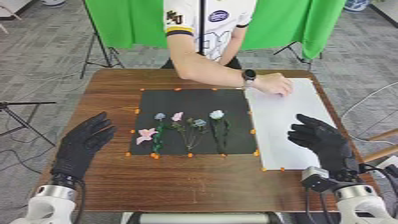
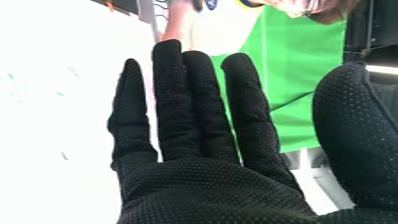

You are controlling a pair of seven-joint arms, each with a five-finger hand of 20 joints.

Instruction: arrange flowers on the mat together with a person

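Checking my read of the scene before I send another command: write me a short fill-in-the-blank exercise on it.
The flowers lie on a mat coloured ____.
The person's hand is over a sheet coloured ____.
The robot's left hand and right hand both hold ____.
The cloth beyond the table is ____.
Missing words: black; white; nothing; green.

green cloth (image 1: 133,30) beyond the brown table (image 1: 160,182) (grey carpet (image 1: 44,65) all around)
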